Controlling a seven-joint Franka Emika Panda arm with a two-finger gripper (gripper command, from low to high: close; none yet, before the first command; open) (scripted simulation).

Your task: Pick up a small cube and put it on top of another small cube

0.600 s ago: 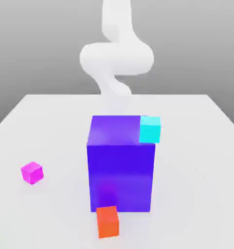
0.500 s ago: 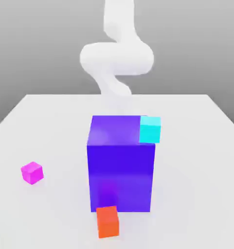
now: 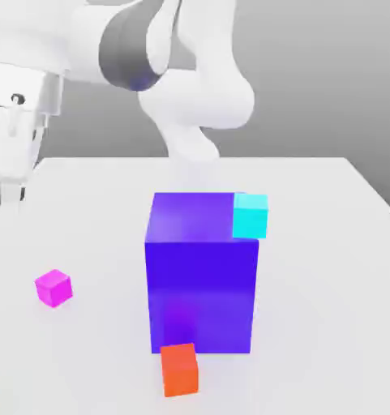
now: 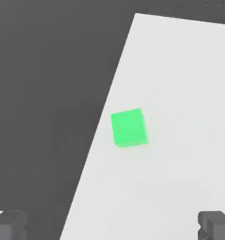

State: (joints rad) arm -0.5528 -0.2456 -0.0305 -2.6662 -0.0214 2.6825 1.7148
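And here's the hand (image 3: pixel 11 197), high at about ten o'clock in the exterior view, fingers spread wide, nothing between them! Straight out from it, the hand view picks up a green cube (image 4: pixel 129 128), lying on the table (image 4: pixel 179 84) near its edge, faces only slightly skewed to the closing line.

Now the one that matters: the magenta cube (image 3: pixel 54 288) sits on the table, roughly five o'clock from the hand in the exterior view, well apart and lower, a corner towards the camera. No long axis to chase; if that's the pick, the hand probably has to travel, drop and twist to square up.

Further out, the big blue-purple block (image 3: pixel 202 296) stands at three o'clock from the magenta cube, the orange-red cube (image 3: pixel 180 371) at four. Destination? Can't tell.
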